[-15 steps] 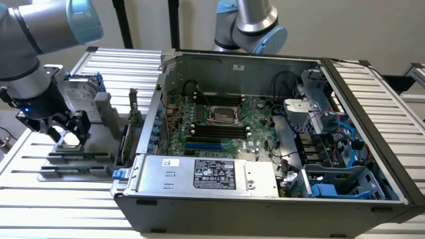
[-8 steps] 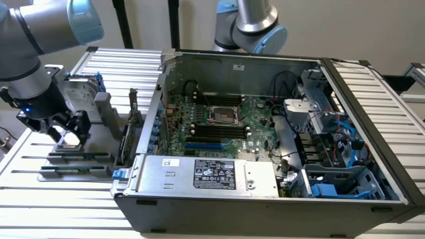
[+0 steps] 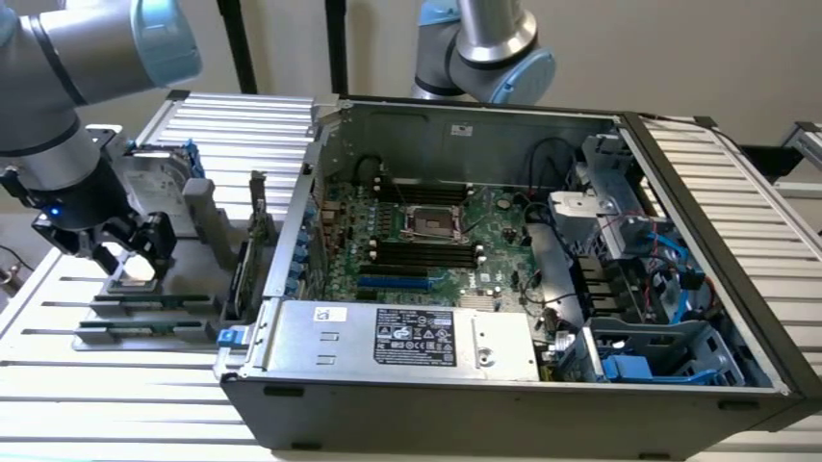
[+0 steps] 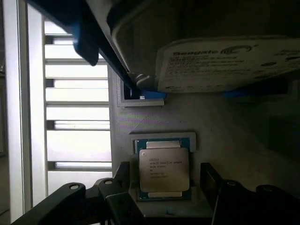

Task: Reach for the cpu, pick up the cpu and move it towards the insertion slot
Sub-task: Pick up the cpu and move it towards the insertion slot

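The end effector [image 3: 129, 252] is hanging low over a grey fixture [image 3: 141, 318] at the exterior view's left, with its 2 dark fingers [image 4: 123, 172] spread wide. In the wrist view the end effector [image 4: 164, 174] is straddling the cpu [image 4: 164, 164], 1 finger on each side, and a gap is showing between each finger and the chip's edge. The cpu is lying flat, silver top up, in a square recess of the fixture, near a hard drive [image 4: 229, 63] with a white label that is standing on the same fixture.

The fixture is sitting on a desk [image 3: 103, 404] made of white ribbed slats, which is catching bright light. An open computer case [image 3: 514, 395] is lying on its side just beside the fixture, towards the exterior view's right. Inside it, the insertion slot [image 3: 434, 223] is facing up on the green board, well apart from the cpu, with black memory slots [image 3: 418, 255] and a blue slot [image 3: 392, 284] below it. A plain beige wall [image 3: 694, 58] is closing the room behind, and a 2nd arm [image 3: 486, 48] is reaching down behind the case.
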`<state>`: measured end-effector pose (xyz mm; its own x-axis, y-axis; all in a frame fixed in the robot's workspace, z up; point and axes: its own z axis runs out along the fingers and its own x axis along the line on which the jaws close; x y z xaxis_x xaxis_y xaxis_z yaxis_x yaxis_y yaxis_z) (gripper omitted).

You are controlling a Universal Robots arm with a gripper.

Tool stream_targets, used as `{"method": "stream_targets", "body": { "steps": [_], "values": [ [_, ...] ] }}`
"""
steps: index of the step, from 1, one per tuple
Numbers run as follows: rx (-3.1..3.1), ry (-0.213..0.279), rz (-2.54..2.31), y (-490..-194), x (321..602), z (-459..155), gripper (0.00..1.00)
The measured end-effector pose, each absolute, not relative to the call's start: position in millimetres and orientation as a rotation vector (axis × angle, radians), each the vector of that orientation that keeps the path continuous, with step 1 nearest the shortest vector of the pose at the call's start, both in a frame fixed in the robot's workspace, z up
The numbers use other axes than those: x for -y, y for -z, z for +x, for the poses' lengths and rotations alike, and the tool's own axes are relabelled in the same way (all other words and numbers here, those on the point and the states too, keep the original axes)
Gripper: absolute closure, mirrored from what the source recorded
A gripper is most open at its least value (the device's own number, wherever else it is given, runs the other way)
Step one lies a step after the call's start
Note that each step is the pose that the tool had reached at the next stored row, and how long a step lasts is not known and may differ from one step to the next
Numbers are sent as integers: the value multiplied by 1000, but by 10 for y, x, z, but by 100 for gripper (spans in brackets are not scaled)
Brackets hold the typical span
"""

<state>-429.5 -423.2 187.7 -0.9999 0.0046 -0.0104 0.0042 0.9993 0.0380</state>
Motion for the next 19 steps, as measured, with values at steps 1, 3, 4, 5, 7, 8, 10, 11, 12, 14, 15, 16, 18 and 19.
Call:
{"method": "stream_targets", "body": {
  "steps": [1,3,4,5,7,8,10,11,12,14,15,16,18,19],
  "values": [
    [-3131,-60,6,-1872,4232,-4295,29],
    [-3132,-60,6,-1863,4232,-4295,29],
    [-3132,-60,5,-1860,4233,-4295,29],
    [-3133,-60,5,-1860,4233,-4295,29],
    [-3133,-60,5,-1859,4233,-4295,29],
    [-3132,-60,4,-1858,4232,-4295,31],
    [-3133,-60,4,-1859,4233,-4295,44],
    [-3133,-60,4,-1859,4233,-4296,44],
    [-3133,-60,4,-1859,4233,-4295,45],
    [-3133,-60,4,-1859,4233,-4295,45],
    [-3133,-60,4,-1859,4233,-4295,45],
    [-3133,-60,4,-1858,4232,-4295,45],
    [-3133,-60,4,-1858,4233,-4295,45],
    [-3133,-60,4,-1858,4233,-4295,45]
  ]
}}
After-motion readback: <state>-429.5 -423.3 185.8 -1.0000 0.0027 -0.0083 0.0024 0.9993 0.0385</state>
